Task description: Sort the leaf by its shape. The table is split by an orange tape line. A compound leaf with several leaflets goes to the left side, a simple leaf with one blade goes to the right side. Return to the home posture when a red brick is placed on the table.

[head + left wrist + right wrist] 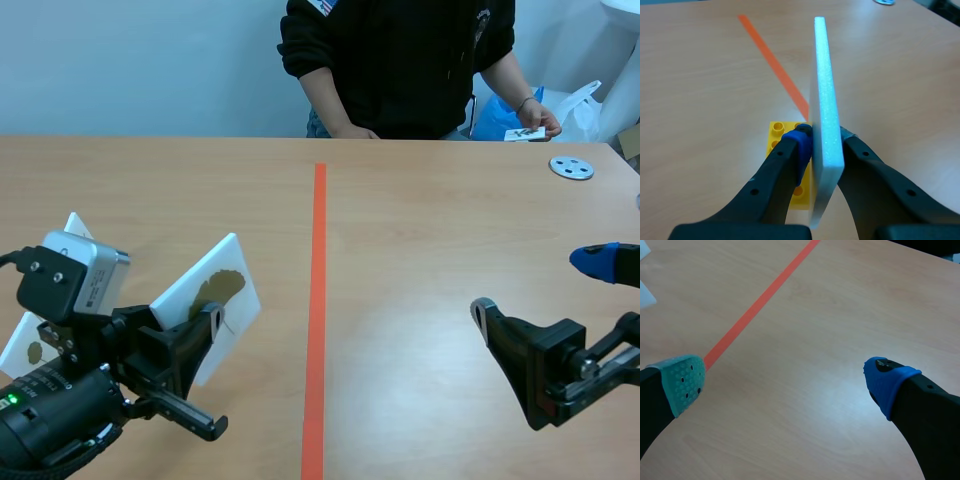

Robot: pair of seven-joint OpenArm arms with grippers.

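There are two arms. The left arm (60, 400) has its jaws clamped on one white card (205, 272). The card sits between the two fingers, and a blue pad (799, 145) presses on one side of it. From the left wrist, the card stands on its thin edge and sticks out ahead of the jaws. The card shows one brown-green leaf (222, 290). A finger hides part of the leaf, so I cannot tell its full shape. The jaws and the card are on the left side of the one orange line (318, 300).

Under the left jaws, one yellow brick (776, 131) lies on the worktop (430, 230). It has round bumps on top. The card hides part of it.

A second card (18, 345), also white, is behind the left jaws, beside the arm. It has one small dark leaf shape (35, 352) on it.

The right arm (545, 365) is on the other side of the line. Its jaws are wide apart with nothing between them. It has one green pad (682, 382) and one blue pad (887, 382).

Far ahead of the right jaws, one grey disc (571, 167) lies on the worktop. One person (400, 60) sits across the worktop. One hand (535, 118) holds one small card (525, 133).
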